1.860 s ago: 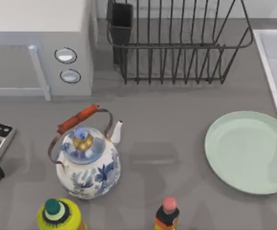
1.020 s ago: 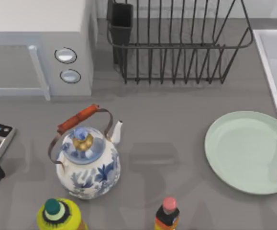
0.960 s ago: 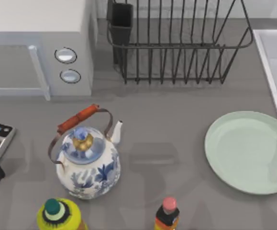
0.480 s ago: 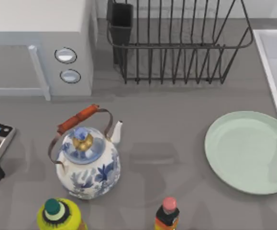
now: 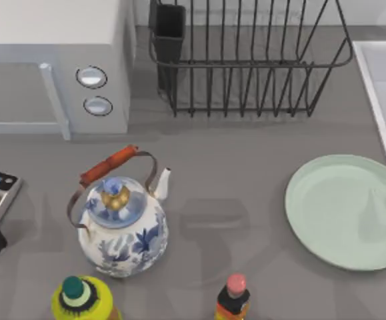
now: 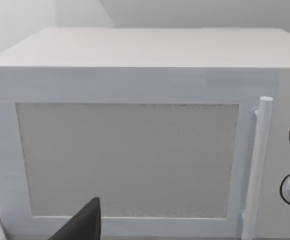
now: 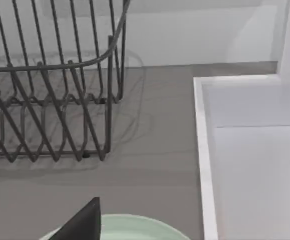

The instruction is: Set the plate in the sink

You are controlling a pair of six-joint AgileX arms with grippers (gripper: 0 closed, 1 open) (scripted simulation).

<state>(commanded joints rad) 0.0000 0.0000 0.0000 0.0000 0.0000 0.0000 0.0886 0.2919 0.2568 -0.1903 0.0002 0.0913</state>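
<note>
one dark finger tip of the left gripper [image 6: 82, 223], one of the right gripper [image 7: 82, 223]

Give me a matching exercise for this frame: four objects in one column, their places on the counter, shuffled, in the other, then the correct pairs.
Objects:
1. large round pale mint-green plate
2. blue-and-white porcelain teapot
3. dark wire dish rack
4. pale white-grey rectangular sink

Places, by the top view:
A. far edge, middle, beside the white microwave
B. far right corner
C. right side, flat on the grey counter, near the sink's rim
D. left of centre, toward the near edge

Pairs: 1-C, 2-D, 3-A, 4-B
</note>
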